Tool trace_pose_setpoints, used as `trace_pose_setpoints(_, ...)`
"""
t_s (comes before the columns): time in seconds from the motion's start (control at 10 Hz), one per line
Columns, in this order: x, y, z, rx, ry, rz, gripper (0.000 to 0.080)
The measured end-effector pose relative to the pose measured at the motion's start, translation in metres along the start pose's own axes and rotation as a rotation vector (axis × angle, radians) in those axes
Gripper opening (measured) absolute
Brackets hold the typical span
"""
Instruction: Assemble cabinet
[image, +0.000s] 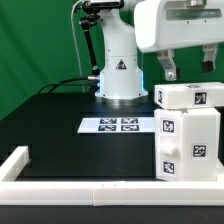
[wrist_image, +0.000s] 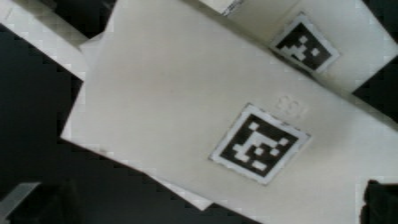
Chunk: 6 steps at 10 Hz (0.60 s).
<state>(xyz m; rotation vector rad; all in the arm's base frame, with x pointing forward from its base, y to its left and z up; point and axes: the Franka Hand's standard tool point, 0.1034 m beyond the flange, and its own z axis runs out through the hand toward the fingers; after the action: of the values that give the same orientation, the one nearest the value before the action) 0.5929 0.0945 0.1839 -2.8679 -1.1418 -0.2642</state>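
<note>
The cabinet's white parts stand at the exterior view's right: a tall boxy shell (image: 187, 147) with tags on its front, and a smaller white block (image: 190, 96) lying on top of it. My gripper (image: 188, 70) hangs just above that top block, open, with nothing between its fingers. The wrist view is filled by a white cabinet face (wrist_image: 169, 100) seen from close above. It carries one tag (wrist_image: 263, 143) near the middle and another tag (wrist_image: 302, 45) is on a separate white part beyond its edge. A dark fingertip (wrist_image: 377, 200) shows at the picture's edge, apart from the face.
The marker board (image: 118, 125) lies flat on the black table in front of the robot base (image: 118, 80). A long white rail (image: 70, 186) edges the table's front and turns a corner at the exterior view's left. A green backdrop stands behind.
</note>
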Motion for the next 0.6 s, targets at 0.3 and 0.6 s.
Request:
trace_pose_setpoints(0.3, -0.004, 0.005, 0.000, -0.012, -0.017, -0.239, 0.0797)
trace_pose_setpoints(0.6, 0.000, 0.009, -0.001, -0.007, -0.082, -0.663, 0.0797)
